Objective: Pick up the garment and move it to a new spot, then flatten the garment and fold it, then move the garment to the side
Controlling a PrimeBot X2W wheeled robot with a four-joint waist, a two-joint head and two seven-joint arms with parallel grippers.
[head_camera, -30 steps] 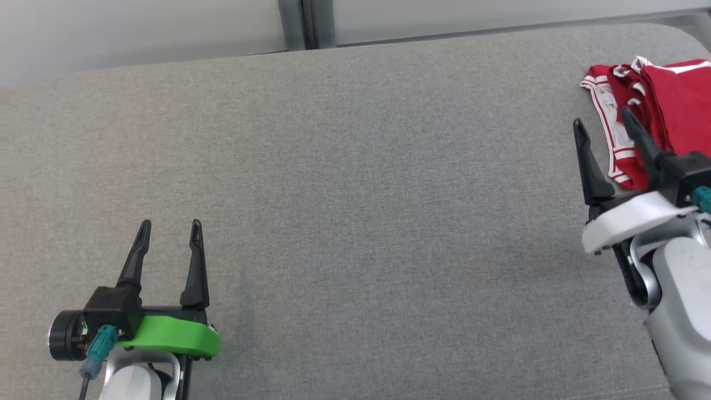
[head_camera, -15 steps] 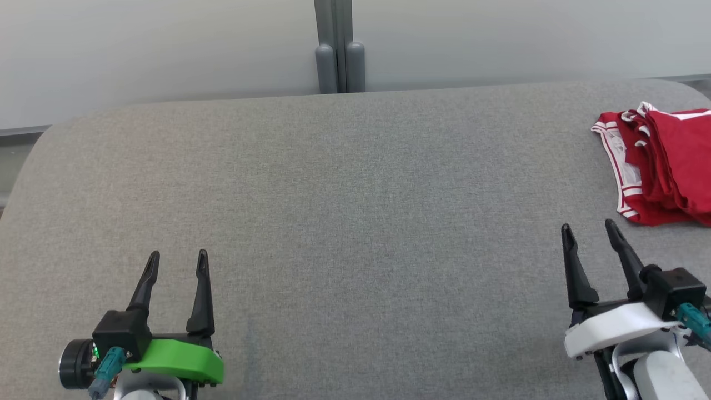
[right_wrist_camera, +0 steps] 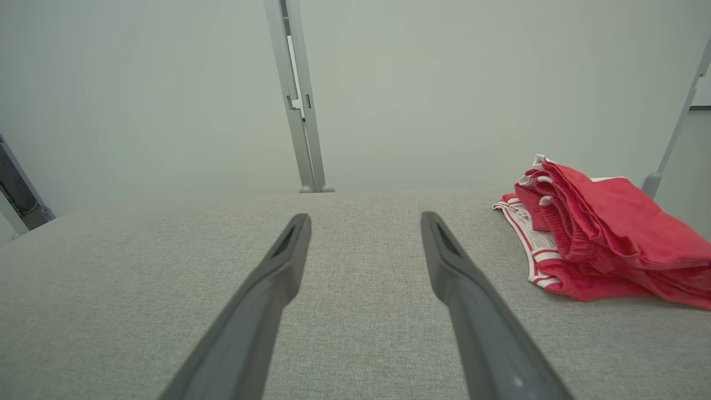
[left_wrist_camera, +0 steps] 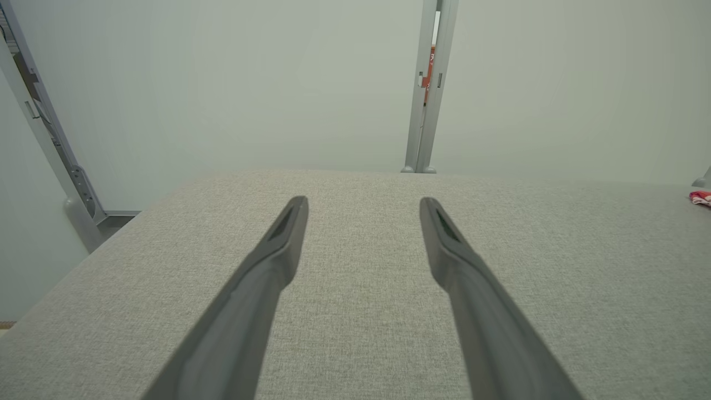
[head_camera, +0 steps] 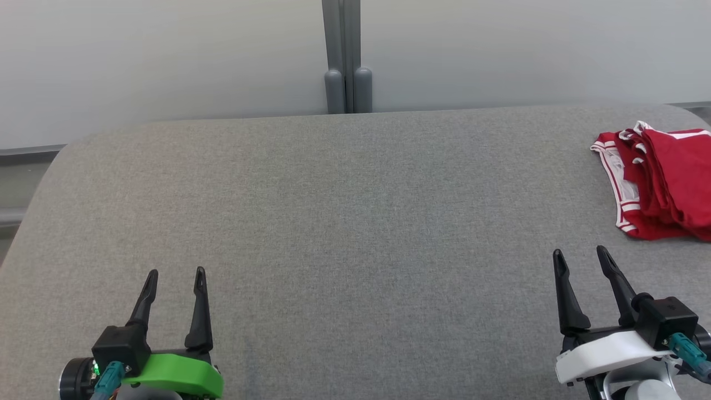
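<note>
Grey fabric table [head_camera: 355,222] takes up most of the head view. Red garment [head_camera: 661,189] with white trim sits in a folded stack at the right edge, upper right of frame. Left gripper [head_camera: 176,271] at lower left and right gripper [head_camera: 579,250] at lower right both have fingers spread fully, gripping nothing, clear of the cloth. Looks basically done to me: folded, parked at the side, nothing obvious left.

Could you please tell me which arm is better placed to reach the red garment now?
Probably the right. The right gripper is open, just short of the folded red garment at the right side of the grey surface. The left gripper, also open, is far across it.
</note>
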